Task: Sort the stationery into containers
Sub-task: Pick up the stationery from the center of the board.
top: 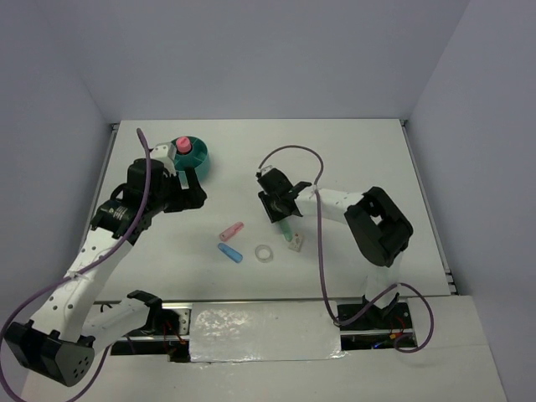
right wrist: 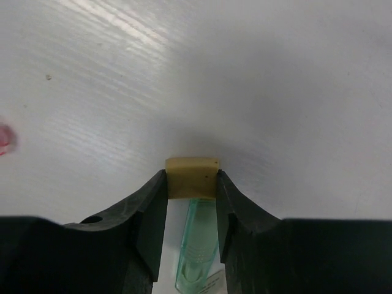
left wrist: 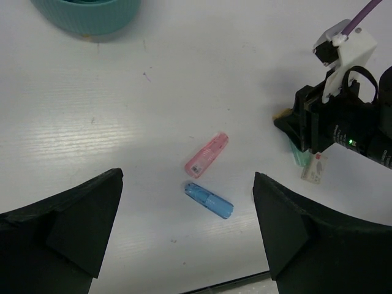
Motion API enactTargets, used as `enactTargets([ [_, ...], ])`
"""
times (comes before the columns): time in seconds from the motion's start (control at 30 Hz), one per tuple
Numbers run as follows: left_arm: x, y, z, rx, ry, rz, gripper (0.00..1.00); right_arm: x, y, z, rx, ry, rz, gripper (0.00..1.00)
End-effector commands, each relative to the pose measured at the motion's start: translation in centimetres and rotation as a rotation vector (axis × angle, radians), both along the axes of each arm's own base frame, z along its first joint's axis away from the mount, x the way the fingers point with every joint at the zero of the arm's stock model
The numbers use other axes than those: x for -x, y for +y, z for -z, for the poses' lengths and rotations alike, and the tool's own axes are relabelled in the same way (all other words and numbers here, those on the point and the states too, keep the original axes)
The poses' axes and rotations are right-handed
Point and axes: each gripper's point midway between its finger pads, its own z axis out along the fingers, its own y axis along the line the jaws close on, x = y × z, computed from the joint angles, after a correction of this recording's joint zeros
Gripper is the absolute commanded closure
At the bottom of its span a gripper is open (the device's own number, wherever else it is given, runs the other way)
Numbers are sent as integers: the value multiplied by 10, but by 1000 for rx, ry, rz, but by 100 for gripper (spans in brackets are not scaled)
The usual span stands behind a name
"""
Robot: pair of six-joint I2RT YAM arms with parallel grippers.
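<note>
My left gripper point(left wrist: 187, 179) gapes as wide as it goes, nothing in it; it hangs over the table point(top: 352, 151) with the pink stick point(left wrist: 207, 154) and light-blue stick point(left wrist: 209, 200) showing between its fingers point(left wrist: 73, 226); the two sticks lie just beside each other with a sliver of table between, blue at 6 o'clock of pink in the top view. My right gripper point(right wrist: 191, 184) is narrowed onto a small tan block; both pads point(right wrist: 150, 208) sit against the block; the green pen is low at the table, its body running back under the wrist; a small white tag point(top: 296, 243) sits at its 5 o'clock end. The tape ring point(top: 265, 253) lies flat at 3 o'clock of the blue stick, near but apart. The teal organiser point(top: 201, 161) is at 11 o'clock on the table, well apart from the sticks; a pink item point(top: 182, 146) stands upright in it; I can't tell which compartment.
</note>
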Motion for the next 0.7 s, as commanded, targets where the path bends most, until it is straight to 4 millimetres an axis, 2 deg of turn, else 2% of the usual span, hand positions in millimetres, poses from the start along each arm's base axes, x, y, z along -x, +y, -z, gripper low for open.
enactTargets([
  [0.0,-6,-20,-18,107,-51,50,1,1,30,-67,-165,-175,-127,83],
  [0.03,-6,-27,-19,133,-46,75,1,6,36,-87,-214,-222,-168,83],
  [0.07,-5,-45,-23,199,-43,155,1,15,45,-104,-263,-263,-221,82],
  [0.1,-5,-54,-26,248,-35,178,1,26,49,-117,-317,-319,-261,82],
  [0.13,-4,-63,-29,286,-27,205,1,45,57,-156,-396,-399,-312,81],
  [0.17,-1,-77,-31,346,-21,264,1,56,58,-167,-418,-422,-330,82],
  [0.2,1,-84,-32,400,-1,266,3,70,56,-193,-478,-496,-341,82],
  [0.23,3,-90,-33,433,7,278,3,92,66,-202,-508,-519,-390,82],
  [0.27,11,-101,-29,473,35,317,3,100,66,-210,-512,-560,-402,82],
  [0.3,10,-110,-37,532,19,329,4,112,64,-220,-548,-599,-416,81],
  [0.37,19,-125,-37,588,41,372,5,132,69,-228,-570,-624,-450,81],
  [0.4,23,-133,-47,636,33,413,6,136,67,-232,-575,-637,-443,81],
  [0.53,35,-142,-56,658,34,467,12,154,69,-247,-527,-680,-454,81],
  [0.67,47,-143,-58,669,26,494,15,155,69,-248,-463,-702,-443,81],
])
